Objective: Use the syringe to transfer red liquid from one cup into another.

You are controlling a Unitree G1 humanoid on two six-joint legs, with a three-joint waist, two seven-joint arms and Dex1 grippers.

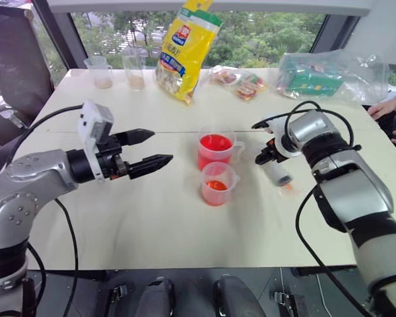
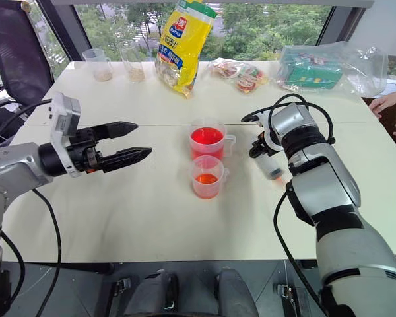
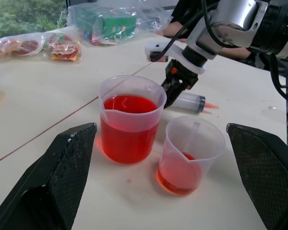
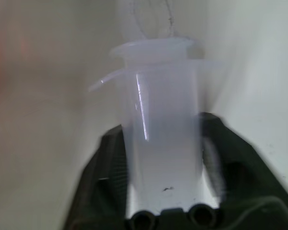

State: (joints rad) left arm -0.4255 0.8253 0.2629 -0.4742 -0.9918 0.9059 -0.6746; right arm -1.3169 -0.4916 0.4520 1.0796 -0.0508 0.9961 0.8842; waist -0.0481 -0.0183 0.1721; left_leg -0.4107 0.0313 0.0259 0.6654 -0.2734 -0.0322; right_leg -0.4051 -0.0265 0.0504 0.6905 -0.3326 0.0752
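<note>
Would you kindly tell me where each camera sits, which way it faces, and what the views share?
Left and right eye views: on the head, looking forward and down at the white table; both arms show.
Left wrist view: looks past the open left gripper at the taller clear cup of red liquid and shorter clear cup.
Right wrist view: looks along the right gripper, shut on the clear plastic syringe.
Shared: head and left wrist views show both cups and the syringe.

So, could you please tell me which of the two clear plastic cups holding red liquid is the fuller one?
The taller, wider clear cup, farther from the robot, is filled well over halfway. The shorter clear cup in front of it holds only a shallow layer at its bottom.
</note>
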